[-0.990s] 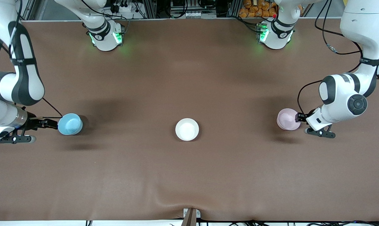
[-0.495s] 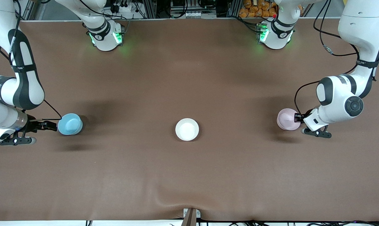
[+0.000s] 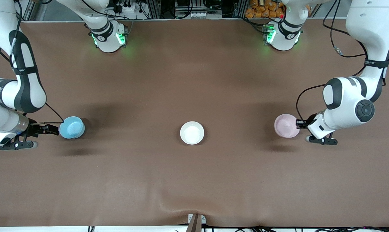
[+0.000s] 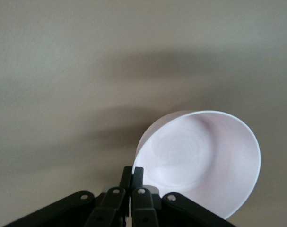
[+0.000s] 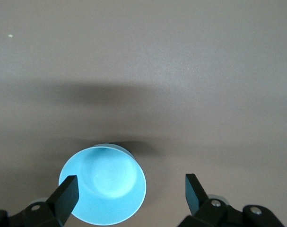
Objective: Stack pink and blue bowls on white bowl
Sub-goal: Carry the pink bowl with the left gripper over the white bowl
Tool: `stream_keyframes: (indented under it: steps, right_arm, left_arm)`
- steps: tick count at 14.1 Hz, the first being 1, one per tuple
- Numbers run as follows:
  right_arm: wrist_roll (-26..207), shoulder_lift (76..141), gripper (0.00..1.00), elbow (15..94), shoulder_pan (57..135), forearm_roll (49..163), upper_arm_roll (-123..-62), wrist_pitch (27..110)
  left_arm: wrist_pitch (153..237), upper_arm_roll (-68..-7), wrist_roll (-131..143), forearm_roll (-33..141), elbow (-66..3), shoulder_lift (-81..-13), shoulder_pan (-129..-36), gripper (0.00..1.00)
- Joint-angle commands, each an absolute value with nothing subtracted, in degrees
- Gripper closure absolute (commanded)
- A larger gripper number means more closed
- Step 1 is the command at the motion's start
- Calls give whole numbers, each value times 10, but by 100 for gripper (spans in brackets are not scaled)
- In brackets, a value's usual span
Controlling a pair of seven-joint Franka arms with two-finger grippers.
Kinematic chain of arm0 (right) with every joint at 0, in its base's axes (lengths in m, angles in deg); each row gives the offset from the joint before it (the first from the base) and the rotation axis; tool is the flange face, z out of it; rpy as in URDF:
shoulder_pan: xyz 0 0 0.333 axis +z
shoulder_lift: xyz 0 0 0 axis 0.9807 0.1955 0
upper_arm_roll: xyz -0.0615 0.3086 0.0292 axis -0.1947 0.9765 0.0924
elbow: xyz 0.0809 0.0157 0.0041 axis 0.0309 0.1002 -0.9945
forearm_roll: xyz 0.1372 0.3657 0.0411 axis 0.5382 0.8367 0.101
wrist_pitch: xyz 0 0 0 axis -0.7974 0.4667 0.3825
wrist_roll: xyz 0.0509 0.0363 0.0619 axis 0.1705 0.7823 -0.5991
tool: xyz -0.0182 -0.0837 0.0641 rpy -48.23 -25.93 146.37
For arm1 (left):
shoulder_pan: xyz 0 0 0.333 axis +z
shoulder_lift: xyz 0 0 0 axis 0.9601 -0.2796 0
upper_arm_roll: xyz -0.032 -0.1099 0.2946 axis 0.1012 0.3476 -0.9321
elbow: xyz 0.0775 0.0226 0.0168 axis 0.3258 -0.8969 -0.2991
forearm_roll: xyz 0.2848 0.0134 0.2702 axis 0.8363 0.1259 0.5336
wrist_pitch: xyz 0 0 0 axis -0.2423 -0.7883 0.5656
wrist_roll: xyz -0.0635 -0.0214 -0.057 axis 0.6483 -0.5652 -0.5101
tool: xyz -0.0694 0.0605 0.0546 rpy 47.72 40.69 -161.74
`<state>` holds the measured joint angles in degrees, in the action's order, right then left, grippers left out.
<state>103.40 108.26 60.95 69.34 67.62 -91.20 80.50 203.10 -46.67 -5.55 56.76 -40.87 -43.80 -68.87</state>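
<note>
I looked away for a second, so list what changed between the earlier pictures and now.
The left gripper, shut on the rim of the pale pink glossy bowl, carried it toward the round white glossy bowl. The right gripper, fingers open, stayed beside the light sky blue glossy bowl, pulled back slightly. The blue and white bowls kept their places on the brown table.

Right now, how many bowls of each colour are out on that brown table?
Pale pink glossy round bowl: 1
Light sky blue glossy round bowl: 1
Plain white glossy round bowl: 1
Total: 3 bowls
</note>
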Motion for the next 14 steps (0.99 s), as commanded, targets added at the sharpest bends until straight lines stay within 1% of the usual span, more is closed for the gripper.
stream_keyframes:
  steps: [1,4,7,10,14]
  right_arm:
    - [1042,1044,0,619,704,675,-907,776]
    - [1014,1008,0,633,729,675,-907,749]
    - [992,977,0,676,735,675,-907,756]
    - [990,970,0,682,736,675,-907,754]
    - [962,930,0,747,751,675,-907,782]
  left_arm:
    - [1989,-437,31,557,-342,-450,-708,100]
    - [1987,-433,123,557,-300,-466,-757,100]
    - [1987,-433,225,557,-248,-497,-817,100]
    - [1987,-433,320,557,-207,-529,-878,100]
    - [1988,-434,437,558,-153,-580,-946,100]
